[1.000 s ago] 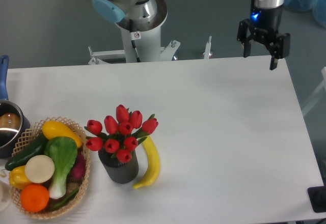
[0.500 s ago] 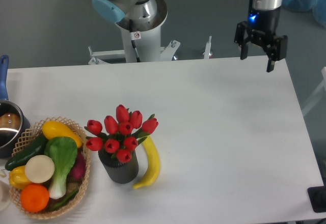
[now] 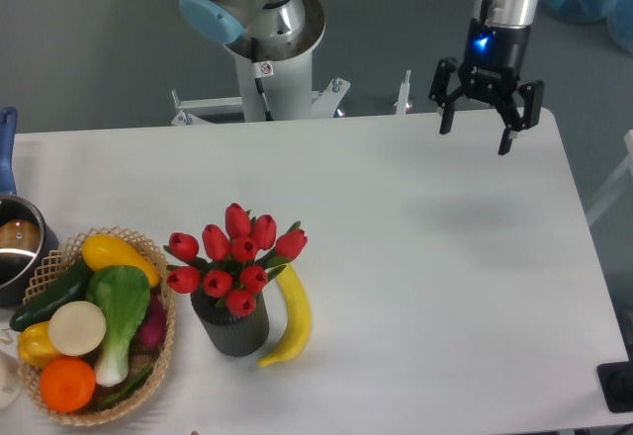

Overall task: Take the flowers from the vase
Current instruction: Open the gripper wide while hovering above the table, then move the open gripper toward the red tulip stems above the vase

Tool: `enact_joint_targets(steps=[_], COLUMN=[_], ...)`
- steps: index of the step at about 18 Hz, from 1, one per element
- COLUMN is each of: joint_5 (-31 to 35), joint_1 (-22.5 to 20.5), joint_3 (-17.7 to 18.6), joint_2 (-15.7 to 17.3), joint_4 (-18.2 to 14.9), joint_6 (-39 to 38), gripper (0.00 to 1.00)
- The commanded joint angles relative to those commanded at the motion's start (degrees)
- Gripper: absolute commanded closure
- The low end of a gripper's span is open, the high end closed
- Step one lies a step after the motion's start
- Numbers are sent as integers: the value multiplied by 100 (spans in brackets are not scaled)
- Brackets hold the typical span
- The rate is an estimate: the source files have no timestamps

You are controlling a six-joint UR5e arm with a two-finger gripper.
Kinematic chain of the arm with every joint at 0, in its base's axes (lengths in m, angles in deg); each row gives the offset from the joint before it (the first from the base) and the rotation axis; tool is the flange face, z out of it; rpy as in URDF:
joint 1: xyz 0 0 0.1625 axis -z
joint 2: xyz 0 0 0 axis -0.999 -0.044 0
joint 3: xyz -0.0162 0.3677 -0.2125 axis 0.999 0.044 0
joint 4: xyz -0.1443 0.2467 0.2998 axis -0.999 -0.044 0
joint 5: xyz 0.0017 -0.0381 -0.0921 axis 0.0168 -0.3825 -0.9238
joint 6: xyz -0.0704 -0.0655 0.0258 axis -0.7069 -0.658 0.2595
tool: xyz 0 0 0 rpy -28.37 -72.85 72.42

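Claw high at the table's far right corner; flowers in the vase near the front edge, left of centre.

Fixed camera: claw (image 3: 475, 130) hangs above the far edge of the table (image 3: 425, 257), toward the right corner, fingers spread wide, nothing between them, blue light lit on the wrist. Flowers (image 3: 233, 257), red tulip buds, stand upright in the vase (image 3: 233, 328), well apart from the claw, diagonally across the table toward the front-left. Banana (image 3: 291, 318) leans against the vase's right side. Basket (image 3: 158, 356) of vegetables sits just left of the vase, by the front-left corner; pot (image 3: 14, 247) at the left edge.
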Motion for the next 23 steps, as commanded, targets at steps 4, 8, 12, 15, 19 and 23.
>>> enact_joint_targets(steps=[4,8,12,15,19,23], joint_5=[-80,-825,-1730,-1865,-1812,-1812], joint_1=[149,273,518,773,896,1230], joint_3=[44,35,35,-26,0,53], joint_2=[44,-53,-280,-404,-413,-667], joint_4=[-9,61,88,105,114,210], joint_6=[-132,-835,-801,-792,-801,-608], gripper=[0,0,0,0,0,0])
